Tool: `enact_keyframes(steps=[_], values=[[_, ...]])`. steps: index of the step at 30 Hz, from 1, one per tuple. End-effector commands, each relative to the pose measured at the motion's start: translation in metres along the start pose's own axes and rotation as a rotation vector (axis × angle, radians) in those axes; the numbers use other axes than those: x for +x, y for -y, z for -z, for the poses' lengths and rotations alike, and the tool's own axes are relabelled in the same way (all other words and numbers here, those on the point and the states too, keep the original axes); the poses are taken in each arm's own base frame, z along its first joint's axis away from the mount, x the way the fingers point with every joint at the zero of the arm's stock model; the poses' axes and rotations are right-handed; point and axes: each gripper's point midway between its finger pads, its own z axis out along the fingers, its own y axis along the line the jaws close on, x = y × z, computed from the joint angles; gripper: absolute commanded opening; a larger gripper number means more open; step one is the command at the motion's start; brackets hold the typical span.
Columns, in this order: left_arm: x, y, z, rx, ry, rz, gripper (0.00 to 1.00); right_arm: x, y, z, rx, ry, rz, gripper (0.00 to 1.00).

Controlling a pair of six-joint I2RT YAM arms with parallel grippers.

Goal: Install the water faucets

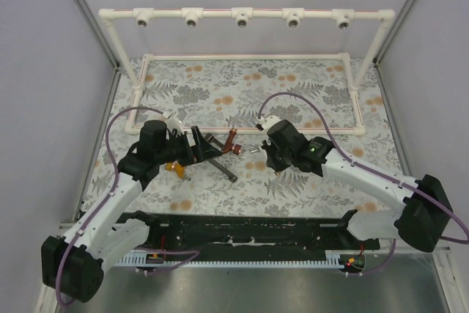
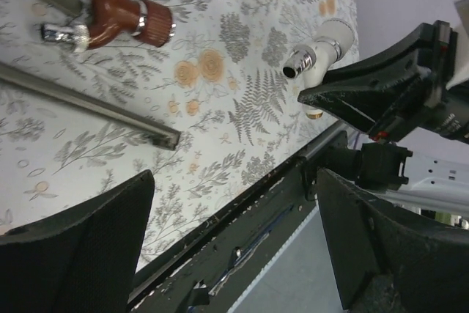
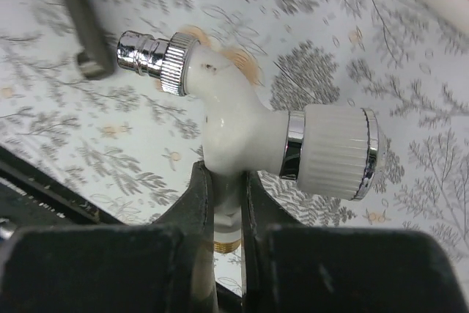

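My right gripper (image 3: 228, 194) is shut on the threaded stem of the white faucet (image 3: 242, 119), whose chrome spout points left and whose ribbed knob points right. The left wrist view shows the same white faucet (image 2: 320, 50) lifted off the cloth in the right gripper (image 2: 314, 91). From above, only its chrome tip (image 1: 254, 149) shows at the right gripper (image 1: 264, 153). The red-brown faucet (image 1: 233, 142) (image 2: 117, 11) lies mid-table. The orange-yellow faucet (image 1: 176, 168) lies by the left arm. A dark grey faucet (image 1: 221, 160) lies between them. My left gripper (image 1: 201, 146) (image 2: 234, 247) hangs open with nothing in it.
The white pipe rail (image 1: 245, 14) with several metal-ringed tee sockets stands at the back over a floral cloth (image 1: 242, 93). A white pipe base frame (image 1: 249, 56) rings the far half. The black front rail (image 1: 249, 229) runs along the near edge.
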Motion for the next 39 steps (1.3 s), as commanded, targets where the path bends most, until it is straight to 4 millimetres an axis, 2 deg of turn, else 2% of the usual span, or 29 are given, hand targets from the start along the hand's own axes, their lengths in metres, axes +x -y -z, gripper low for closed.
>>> enact_keyframes(steps=[1,8,14,23,31,39], values=[[-0.018,0.050,-0.005,0.133,-0.020,-0.125,0.95,-0.048,-0.038,0.043,-0.155,0.199,0.242,0.00],[-0.030,0.092,-0.015,0.225,-0.071,-0.184,0.89,-0.065,-0.078,0.081,-0.270,0.307,0.468,0.00],[-0.014,0.112,-0.032,0.276,-0.181,-0.193,0.82,-0.075,-0.092,0.094,-0.299,0.356,0.545,0.00],[0.013,0.134,-0.047,0.341,-0.320,-0.201,0.71,-0.082,-0.094,0.098,-0.297,0.391,0.597,0.00],[0.024,0.135,-0.061,0.345,-0.366,-0.188,0.54,-0.090,-0.094,0.097,-0.282,0.429,0.605,0.00],[0.029,0.134,-0.059,0.363,-0.370,-0.167,0.56,-0.096,-0.088,0.096,-0.236,0.478,0.591,0.00]])
